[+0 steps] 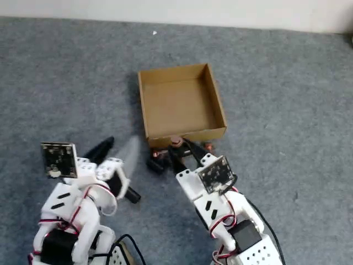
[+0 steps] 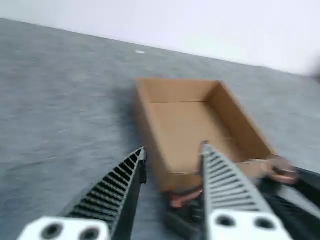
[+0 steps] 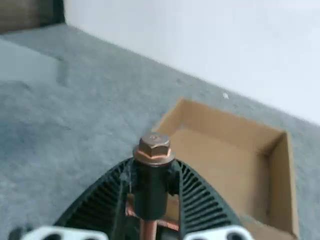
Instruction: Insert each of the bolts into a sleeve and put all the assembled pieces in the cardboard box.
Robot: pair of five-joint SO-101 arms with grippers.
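Observation:
The open cardboard box (image 1: 182,105) lies on the grey carpet with nothing inside it; it also appears ahead of each wrist camera (image 2: 195,120) (image 3: 225,150). My right gripper (image 1: 177,149) (image 3: 151,167) is shut on a black sleeve (image 3: 150,187) held upright, with a copper bolt head (image 3: 154,147) on top, just at the box's near wall. My left gripper (image 1: 117,148) (image 2: 172,150) stands open to the left of the box's near corner, holding nothing. A loose copper bolt (image 2: 182,199) and a dark sleeve (image 1: 156,163) lie by the box's near wall.
Another small copper piece (image 1: 208,147) lies at the box's near right corner. Grey carpet (image 1: 287,99) spreads on all sides of the box. A pale wall (image 1: 220,11) bounds the far edge.

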